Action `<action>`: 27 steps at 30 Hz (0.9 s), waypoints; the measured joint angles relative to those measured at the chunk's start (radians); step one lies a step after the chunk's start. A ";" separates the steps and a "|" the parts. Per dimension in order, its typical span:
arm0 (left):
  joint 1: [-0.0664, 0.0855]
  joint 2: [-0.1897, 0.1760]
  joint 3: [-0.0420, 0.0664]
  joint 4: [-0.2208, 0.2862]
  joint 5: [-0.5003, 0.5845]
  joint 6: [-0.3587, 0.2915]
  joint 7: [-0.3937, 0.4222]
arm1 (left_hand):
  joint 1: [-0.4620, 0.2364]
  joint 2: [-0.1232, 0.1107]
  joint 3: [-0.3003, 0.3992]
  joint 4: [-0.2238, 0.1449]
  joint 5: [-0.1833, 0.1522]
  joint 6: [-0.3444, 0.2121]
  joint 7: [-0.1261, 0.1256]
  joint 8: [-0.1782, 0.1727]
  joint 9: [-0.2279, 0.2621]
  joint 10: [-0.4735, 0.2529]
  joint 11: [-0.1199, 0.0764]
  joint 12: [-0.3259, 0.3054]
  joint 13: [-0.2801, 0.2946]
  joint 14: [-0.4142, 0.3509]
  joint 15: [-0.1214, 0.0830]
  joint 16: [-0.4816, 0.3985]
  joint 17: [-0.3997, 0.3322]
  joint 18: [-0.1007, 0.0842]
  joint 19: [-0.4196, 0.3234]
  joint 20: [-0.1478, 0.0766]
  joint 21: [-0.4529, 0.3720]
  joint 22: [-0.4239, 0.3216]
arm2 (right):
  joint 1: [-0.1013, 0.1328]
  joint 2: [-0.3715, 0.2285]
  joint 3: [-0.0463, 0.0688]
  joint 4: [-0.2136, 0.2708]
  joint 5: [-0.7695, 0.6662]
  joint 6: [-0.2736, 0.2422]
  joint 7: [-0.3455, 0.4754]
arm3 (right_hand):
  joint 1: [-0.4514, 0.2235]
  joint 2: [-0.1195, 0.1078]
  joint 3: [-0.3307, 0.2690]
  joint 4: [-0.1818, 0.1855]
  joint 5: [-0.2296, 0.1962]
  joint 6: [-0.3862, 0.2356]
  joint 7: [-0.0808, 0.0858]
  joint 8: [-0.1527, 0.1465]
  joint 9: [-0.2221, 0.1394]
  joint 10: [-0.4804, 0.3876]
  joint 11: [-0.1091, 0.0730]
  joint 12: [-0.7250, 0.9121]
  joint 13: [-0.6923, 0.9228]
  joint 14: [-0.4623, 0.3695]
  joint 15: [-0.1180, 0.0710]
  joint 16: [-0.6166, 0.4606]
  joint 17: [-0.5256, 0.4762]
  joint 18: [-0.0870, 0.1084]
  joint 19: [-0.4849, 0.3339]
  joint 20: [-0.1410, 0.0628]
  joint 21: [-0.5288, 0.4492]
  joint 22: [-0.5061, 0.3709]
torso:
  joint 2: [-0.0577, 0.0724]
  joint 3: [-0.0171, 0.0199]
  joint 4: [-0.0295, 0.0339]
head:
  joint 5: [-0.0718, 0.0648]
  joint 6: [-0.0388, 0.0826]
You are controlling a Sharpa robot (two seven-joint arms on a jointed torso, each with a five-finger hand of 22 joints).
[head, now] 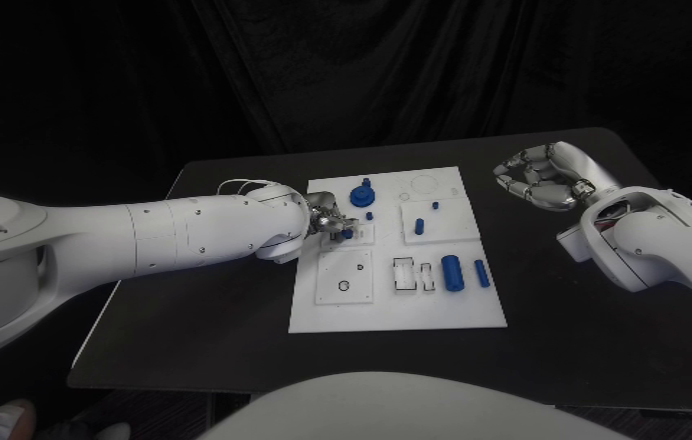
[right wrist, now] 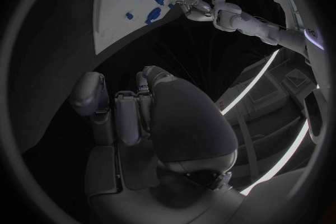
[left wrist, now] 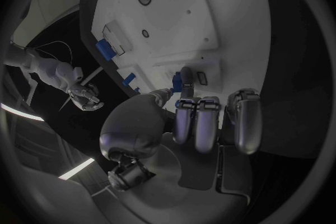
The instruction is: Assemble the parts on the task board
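Note:
The white task board (head: 459, 312) lies in the middle of the black table. My left hand (head: 329, 226) is at the board's left edge and pinches a small blue part (left wrist: 176, 83) between thumb and finger, just over the board (left wrist: 210, 5). On the board are a round blue part (head: 364, 196), a short blue peg (head: 420, 226) and two blue cylinders (head: 451, 271) side by side. My right hand (head: 541, 178) hovers off the board's right side, its fingers curled in on nothing. The right wrist view shows its curled fingers (right wrist: 129, 115) and, farther off, my left hand (right wrist: 196, 7).
Two pale square recesses (head: 346, 276) and a white block (head: 405, 274) occupy the board's near half. A round outline (head: 427, 182) marks its far right corner. Bare black table (head: 188, 340) surrounds the board, with its edge closest at the back.

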 measured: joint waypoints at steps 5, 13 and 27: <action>0.000 0.001 0.000 -0.004 0.000 0.000 0.004 | 0.016 -0.001 0.010 -0.006 0.061 0.022 -0.012 -0.022 0.012 0.004 -0.004 0.000 0.000 0.000 0.000 0.000 0.000 0.000 0.008 -0.007 0.000 0.000 | 0.000 0.000 0.000 0.000 0.000 0.001 -0.001 | 0.000 0.000 0.000 0.000 0.000 0.000 0.000 0.000 0.000 0.000 0.000 0.000 0.000 0.000 0.000 0.000 0.000 0.000 -0.003 -0.003 -0.004 0.000 | 0.000 -0.0001 0.0004 | 0.000 0.000; -0.003 0.004 -0.002 -0.005 0.000 0.004 0.004 | 0.039 -0.001 0.028 -0.013 0.095 0.057 -0.032 0.022 0.049 0.003 -0.022 0.000 0.000 0.000 -0.015 0.000 0.000 0.000 0.020 -0.020 0.004 0.000 | 0.000 0.000 0.000 0.001 0.000 0.002 -0.002 | 0.000 0.000 0.000 0.000 0.000 0.000 0.000 0.000 0.000 0.000 0.000 0.000 0.000 0.000 0.000 0.000 0.000 0.000 -0.003 -0.003 -0.004 0.000 | 0.000 -0.0001 0.0004 | -0.001 0.000; -0.003 0.005 -0.001 -0.006 0.000 0.015 0.003 | 0.064 -0.015 0.058 -0.038 0.103 0.062 -0.037 0.043 0.088 0.003 -0.029 0.000 0.000 0.000 -0.022 0.000 0.000 0.000 0.027 -0.027 0.008 0.000 | 0.000 0.000 0.000 0.001 0.000 0.004 -0.005 | 0.004 0.004 0.003 -0.003 0.004 0.000 0.000 0.000 0.000 0.000 0.000 0.000 0.000 0.000 0.000 0.000 0.000 0.000 -0.003 -0.003 -0.004 0.001 | 0.000 -0.0001 0.0004 | -0.001 0.000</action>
